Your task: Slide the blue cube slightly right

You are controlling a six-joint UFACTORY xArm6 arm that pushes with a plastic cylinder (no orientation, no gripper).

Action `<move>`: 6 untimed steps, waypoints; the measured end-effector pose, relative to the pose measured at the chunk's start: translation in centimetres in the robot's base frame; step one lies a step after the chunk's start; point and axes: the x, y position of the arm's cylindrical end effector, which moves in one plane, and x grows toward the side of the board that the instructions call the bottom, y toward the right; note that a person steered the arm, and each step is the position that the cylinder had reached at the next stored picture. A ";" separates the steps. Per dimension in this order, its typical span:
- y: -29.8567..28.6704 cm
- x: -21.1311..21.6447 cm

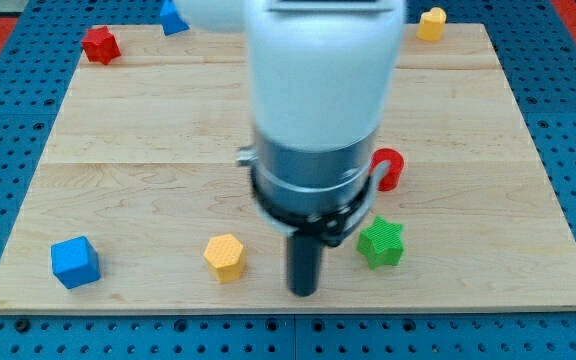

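Note:
The blue cube (75, 262) sits near the bottom left corner of the wooden board (148, 120). My tip (303, 292) is low on the board near its bottom edge, far to the right of the blue cube. A yellow hexagonal block (225, 256) lies between the cube and my tip. A green star-shaped block (381, 242) is just right of my tip. The tip touches no block.
A red curved block (390, 168) is partly hidden behind the arm at the view's right. A red block (100, 45) and a blue block (173, 18) sit at the top left. A yellow block (431, 23) sits at the top right.

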 end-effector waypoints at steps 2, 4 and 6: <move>-6.8 1.8; -17.9 1.8; -24.1 0.4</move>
